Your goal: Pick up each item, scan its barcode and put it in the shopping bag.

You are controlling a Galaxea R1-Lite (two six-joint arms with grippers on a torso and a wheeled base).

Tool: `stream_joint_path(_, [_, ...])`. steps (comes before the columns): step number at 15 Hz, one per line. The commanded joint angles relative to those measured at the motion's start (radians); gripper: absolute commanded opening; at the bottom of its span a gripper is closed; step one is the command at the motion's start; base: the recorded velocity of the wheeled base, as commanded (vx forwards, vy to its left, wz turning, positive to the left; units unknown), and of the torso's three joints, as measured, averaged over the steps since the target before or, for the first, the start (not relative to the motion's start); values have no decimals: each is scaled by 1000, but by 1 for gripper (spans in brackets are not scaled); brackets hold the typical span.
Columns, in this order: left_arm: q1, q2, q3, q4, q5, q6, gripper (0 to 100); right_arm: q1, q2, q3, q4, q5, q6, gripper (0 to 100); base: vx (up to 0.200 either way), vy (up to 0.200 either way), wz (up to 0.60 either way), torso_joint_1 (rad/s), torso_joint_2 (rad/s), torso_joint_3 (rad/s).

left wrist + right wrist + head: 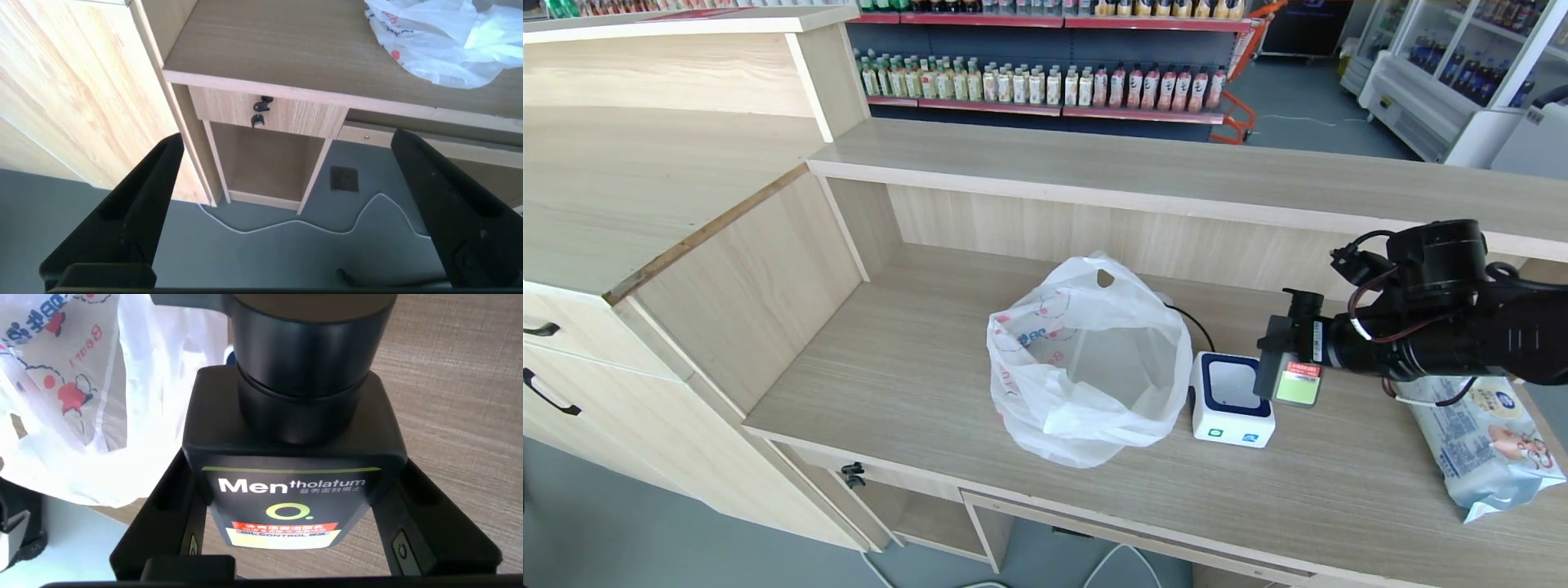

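The room is a shop: long shelves (1045,82) of bottles run along the far side, glass-door coolers (1445,73) stand at the far right, and a grey floor (1298,98) lies between them. In front of me is a pale wood-grain counter (915,367) with a raised ledge (1094,167) along its back and a tall cabinet side on my left.

Near the middle of the counter sits the white shopping bag (1086,359), mouth gaping upward, with red and blue print on its crumpled sides. At the right end lies a pale blue pack of wipes (1490,445), flat on the wood near the front edge. Just right of the bag and touching it is the small white scanner (1232,400), window facing up, with a black cable trailing behind it.

My right gripper (1286,367) is clenched on a dark tube (1297,384) with a black cap and a green label, held at the scanner's right edge, between scanner and wipes.

My left gripper (282,212) hangs spread wide and holds nothing, higher than the counter top and just in front of it, over the floor by a drawer lock (261,110).
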Motion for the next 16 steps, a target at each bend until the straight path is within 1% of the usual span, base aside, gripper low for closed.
stream_joint_path(1, [0, 1, 0, 0, 0, 0, 100, 10, 10, 6, -4, 0, 1, 0, 0, 0, 0, 0, 0, 0])
stream_joint_path(3, [0, 1, 0, 0, 0, 0, 100, 39, 22, 33, -83, 0, 3, 0, 0, 0, 0, 0, 0, 0])
stream_joint_path(5, [0, 1, 0, 0, 0, 0, 100, 43, 34, 40, -120, 2, 0, 0, 0, 0, 0, 0, 0, 0])
stream_joint_path(16, [0, 1, 0, 0, 0, 0, 100, 46, 97, 43, -211, 2, 0, 0, 0, 0, 0, 0, 0, 0])
